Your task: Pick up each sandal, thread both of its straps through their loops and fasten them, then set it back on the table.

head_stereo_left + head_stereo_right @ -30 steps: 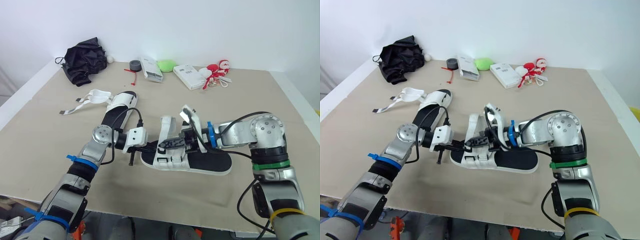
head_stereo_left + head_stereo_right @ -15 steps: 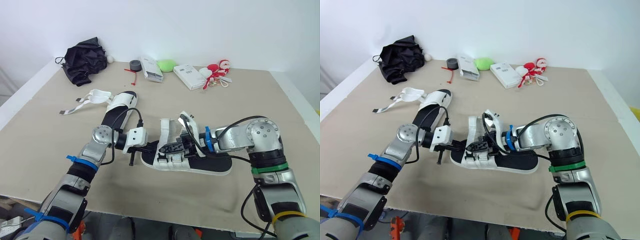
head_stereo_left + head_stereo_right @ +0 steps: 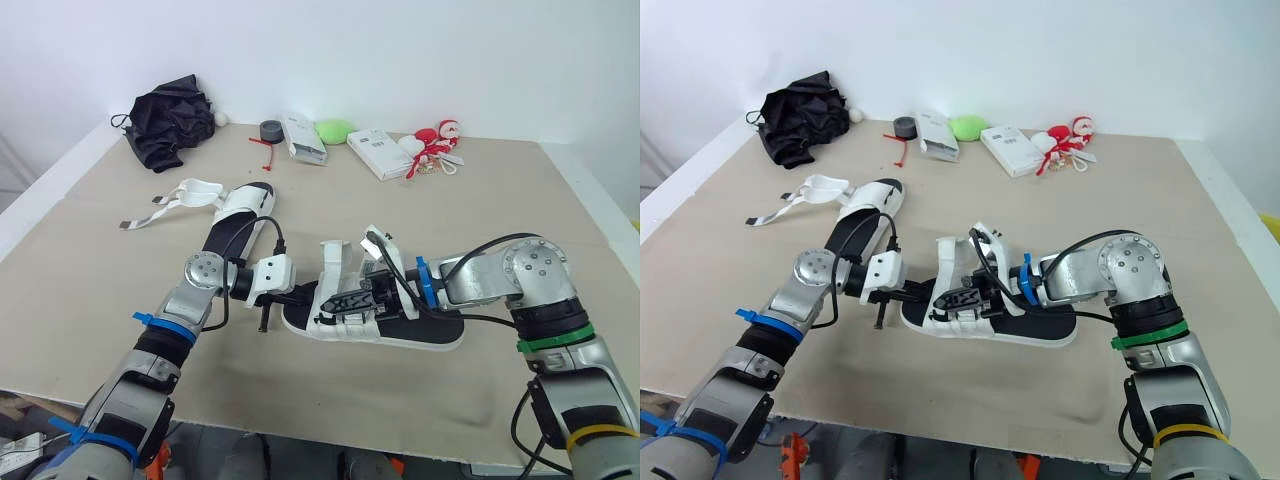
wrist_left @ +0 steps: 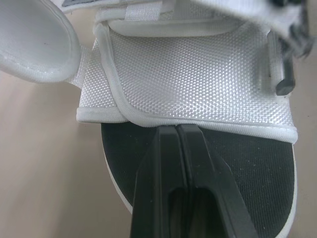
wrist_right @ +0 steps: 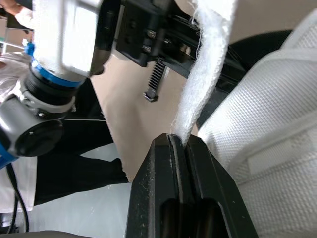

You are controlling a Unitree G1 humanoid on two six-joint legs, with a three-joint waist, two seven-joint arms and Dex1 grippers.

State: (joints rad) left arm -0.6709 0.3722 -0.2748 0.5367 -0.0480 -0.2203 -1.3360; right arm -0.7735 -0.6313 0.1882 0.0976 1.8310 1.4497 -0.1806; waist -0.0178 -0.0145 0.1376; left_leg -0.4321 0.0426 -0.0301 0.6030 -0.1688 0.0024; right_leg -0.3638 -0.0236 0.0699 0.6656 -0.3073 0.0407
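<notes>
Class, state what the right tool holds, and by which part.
The right tool pinches the fuzzy white strap of the near sandal, low down.

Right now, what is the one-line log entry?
left end effector shut at sandal toe | right end effector shut on strap

On the counter [image 3: 90, 250] a black-soled sandal [image 3: 420, 330] lies flat, toe towards the robot's left. The left gripper [image 3: 303, 297] meets its toe end. The right gripper [image 3: 345, 302] reaches in from the heel side and lies low among the white straps [image 3: 345, 322], one flap of which stands upright. A second sandal [image 3: 238, 215] lies farther back to the left (its straps trail loose). Along the far edge lie a black cloth [image 3: 170, 125], a tape roll [image 3: 270, 130], two white boxes [image 3: 303, 138], a green lump [image 3: 334, 130] and red-and-white toys [image 3: 435, 140].
</notes>
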